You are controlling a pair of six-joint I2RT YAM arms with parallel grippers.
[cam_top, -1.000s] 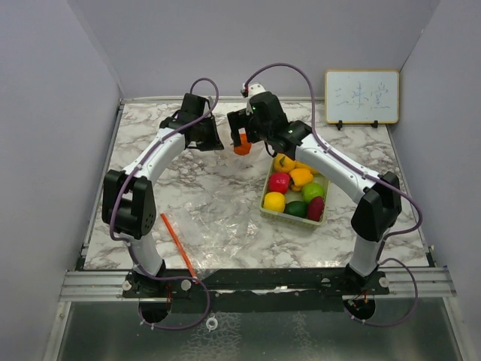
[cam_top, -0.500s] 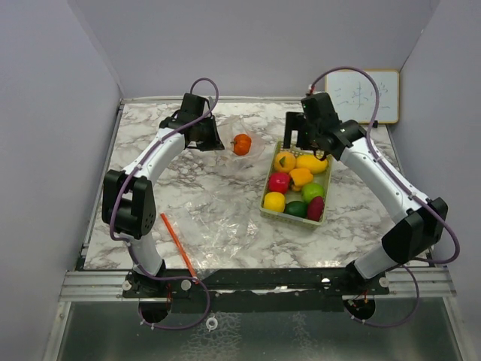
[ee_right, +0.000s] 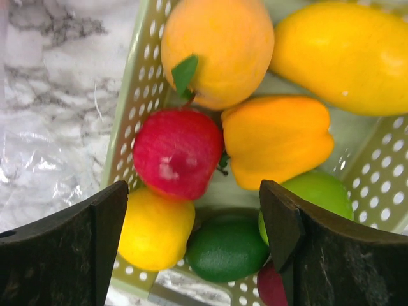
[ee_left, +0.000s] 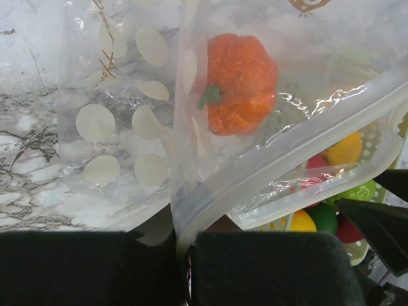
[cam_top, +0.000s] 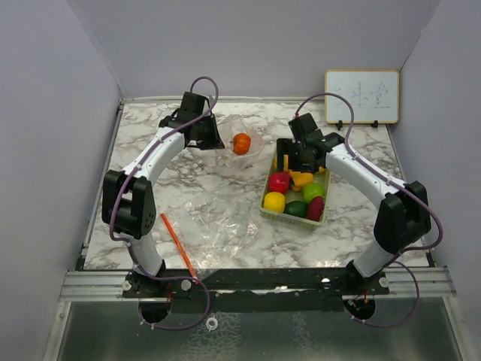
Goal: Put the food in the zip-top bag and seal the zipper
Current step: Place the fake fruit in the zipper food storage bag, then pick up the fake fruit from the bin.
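We look down on a marble table [cam_top: 203,188] with two robot arms. At about 12 o'clock on the tabletop, the left gripper [ee_left: 185,264] is clamped together on the rim of a clear, dotted zip-top bag [ee_left: 115,121]. An orange pumpkin [ee_left: 239,83] already lies inside the bag. The rest of the food sits in a pale green perforated basket [ee_right: 143,95] at about 3 o'clock. The right gripper [ee_right: 193,207] hovers over the basket with its fingers apart and nothing between them, lined up on a red apple [ee_right: 177,153]. At the apple's 12 o'clock is an orange fruit with a leaf [ee_right: 217,44], at its 3 o'clock an orange pepper [ee_right: 274,137], and at its 7 o'clock a yellow lemon [ee_right: 156,229]. We judge these toys to be light, hard and glossy, so they are likely to slip. The apple is best taken across its widest part, with the fingers eased down between its neighbours. The bag looks thin and floppy and will sag unless its rim is held.
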